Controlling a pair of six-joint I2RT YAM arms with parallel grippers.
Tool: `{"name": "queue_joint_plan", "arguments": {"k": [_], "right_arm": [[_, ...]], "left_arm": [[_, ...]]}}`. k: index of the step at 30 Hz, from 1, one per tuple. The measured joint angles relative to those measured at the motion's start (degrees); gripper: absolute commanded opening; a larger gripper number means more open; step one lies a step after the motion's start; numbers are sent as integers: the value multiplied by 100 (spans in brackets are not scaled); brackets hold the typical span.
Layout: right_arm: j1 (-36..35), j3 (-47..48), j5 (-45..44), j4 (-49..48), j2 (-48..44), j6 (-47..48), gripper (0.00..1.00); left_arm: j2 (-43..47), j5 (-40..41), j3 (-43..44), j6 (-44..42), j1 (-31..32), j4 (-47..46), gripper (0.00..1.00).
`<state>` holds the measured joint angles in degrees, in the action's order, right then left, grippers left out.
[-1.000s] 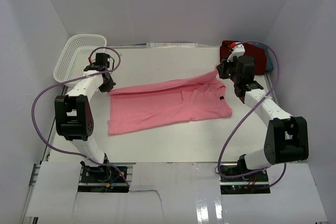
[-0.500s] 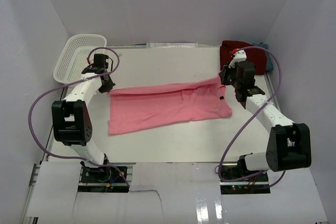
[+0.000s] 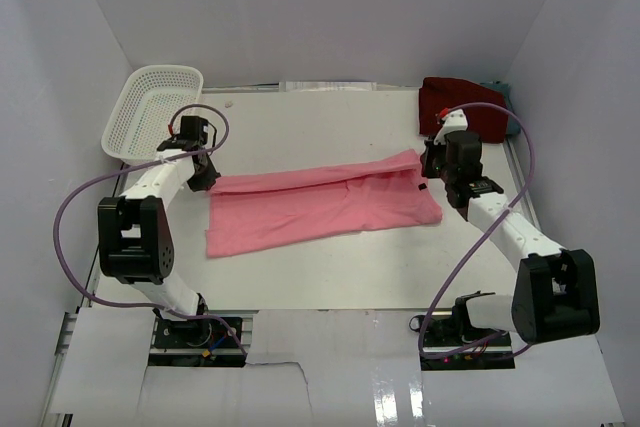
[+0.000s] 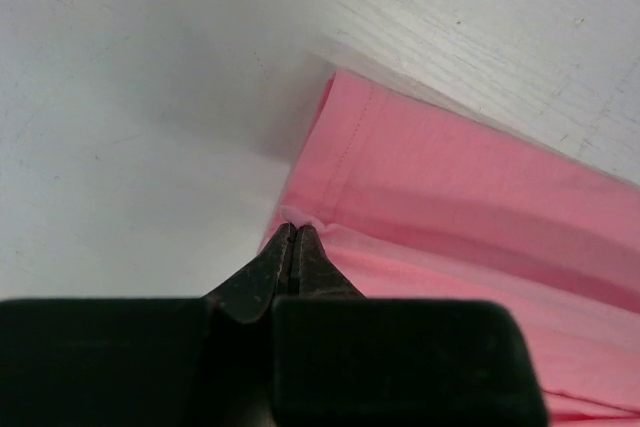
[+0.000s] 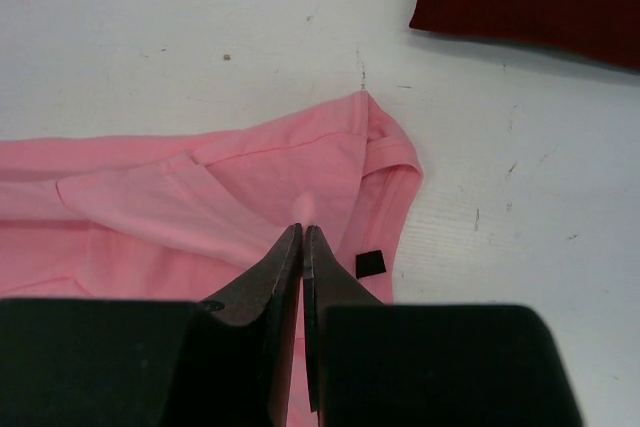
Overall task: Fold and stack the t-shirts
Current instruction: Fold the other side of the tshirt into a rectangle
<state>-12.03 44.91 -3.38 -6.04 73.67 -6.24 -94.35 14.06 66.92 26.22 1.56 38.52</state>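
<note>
The pink t-shirt lay stretched across the table, its long axis running left to right. My left gripper was pinched closed on its far-left edge, and my right gripper on its far-right edge.

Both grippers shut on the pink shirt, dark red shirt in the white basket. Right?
Not in the basket: top view shows the dark red shirt on the table, back right. Left gripper and right gripper are indeed shut on the pink shirt.
</note>
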Motion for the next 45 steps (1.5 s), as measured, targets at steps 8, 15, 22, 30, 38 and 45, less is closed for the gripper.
{"name": "queue_joint_plan", "arguments": {"k": [8, 15, 22, 30, 38, 45], "right_arm": [[-197, -433, -205, 175, -208, 13, 8], [-278, -785, -321, 533, -208, -9, 8], [-317, -855, -424, 789, -208, -70, 25], [-343, -870, -623, 1156, -151, -197, 49], [-341, -638, -334, 1213, -205, -208, 49], [-374, 748, 815, 1060, 968, -118, 52]], "left_arm": [[273, -31, -293, -48, 0, -20, 0], [275, -184, -601, -96, 9, -105, 0], [273, -326, -734, -201, 57, -61, 6], [275, -407, -894, -310, 70, 107, 94], [874, -389, -894, -240, 70, 448, 95], [1016, -413, -85, -234, 70, 496, 95]]}}
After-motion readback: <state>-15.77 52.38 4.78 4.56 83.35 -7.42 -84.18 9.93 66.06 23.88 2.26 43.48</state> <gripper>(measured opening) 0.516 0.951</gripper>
